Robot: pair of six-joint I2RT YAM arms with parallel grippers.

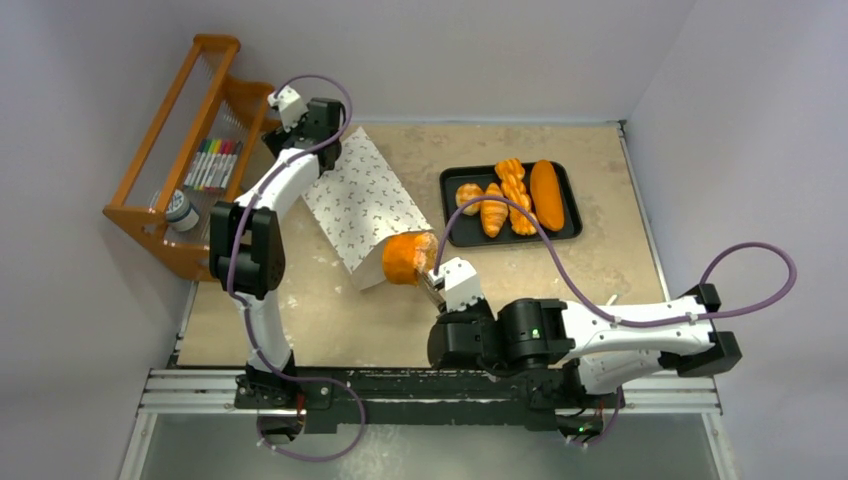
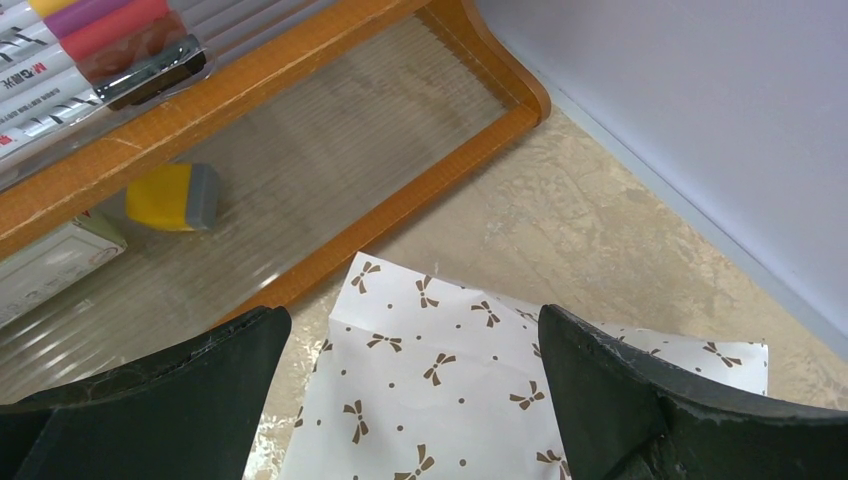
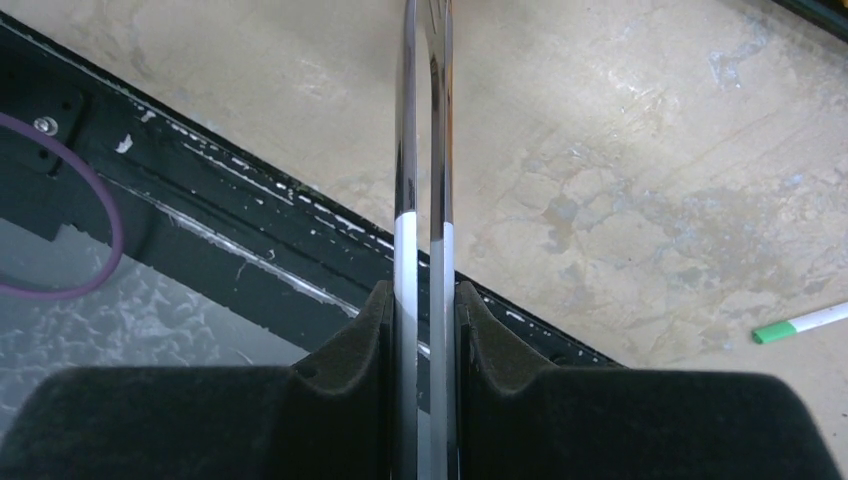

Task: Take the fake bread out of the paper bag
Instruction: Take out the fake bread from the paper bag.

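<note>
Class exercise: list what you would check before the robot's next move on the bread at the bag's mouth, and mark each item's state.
1. Right gripper clamped on metal tongs: ok.
2. Orange loaf showing at the mouth of the paper bag: ok.
3. Tongs' tips gripping the loaf: cannot tell.
4. Left gripper holding the bag's far end: not ok, fingers open.
5. Bare space on black tray: ok, near-left corner.

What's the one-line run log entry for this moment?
left gripper: open, over far end of white bow-print paper bag | right gripper: shut on metal tongs at orange fake bread roll in bag mouth | black tray: four bread pieces
</note>
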